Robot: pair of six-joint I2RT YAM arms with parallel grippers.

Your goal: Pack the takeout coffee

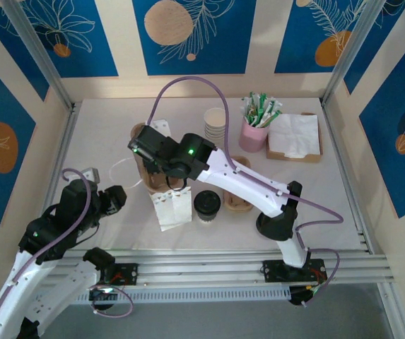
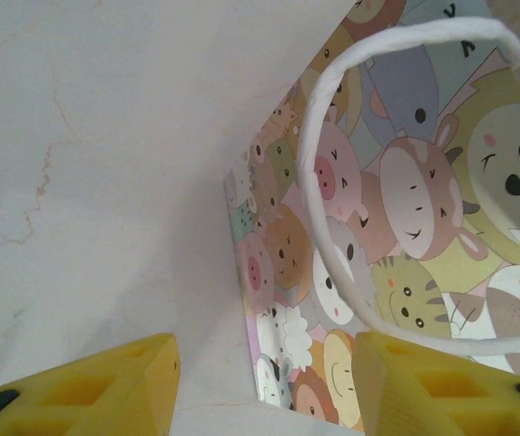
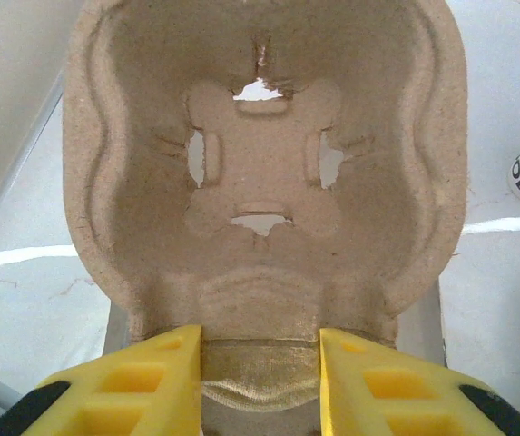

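Observation:
The takeout coffee (image 1: 207,203), a pale cup with a black lid, stands upright on the table just right of a paper bag (image 1: 172,210). My right gripper (image 1: 147,164) is shut on a brown pulp cup carrier (image 3: 260,173), its yellow fingers clamping the carrier's near ridge, and the slot in front of it holds nothing. In the top view the carrier (image 1: 158,183) hangs over the bag, left of the coffee. My left gripper (image 2: 264,381) is open beside the bag's cartoon-animal face (image 2: 396,227). The bag's white loop handle (image 2: 318,227) lies close to the right finger.
A stack of lidless pale cups (image 1: 215,125), a pink cup of sachets (image 1: 255,133) and a napkin tray (image 1: 295,138) stand at the back right. A brown cardboard piece (image 1: 239,204) lies right of the coffee. Metal frame posts and walls bound the table.

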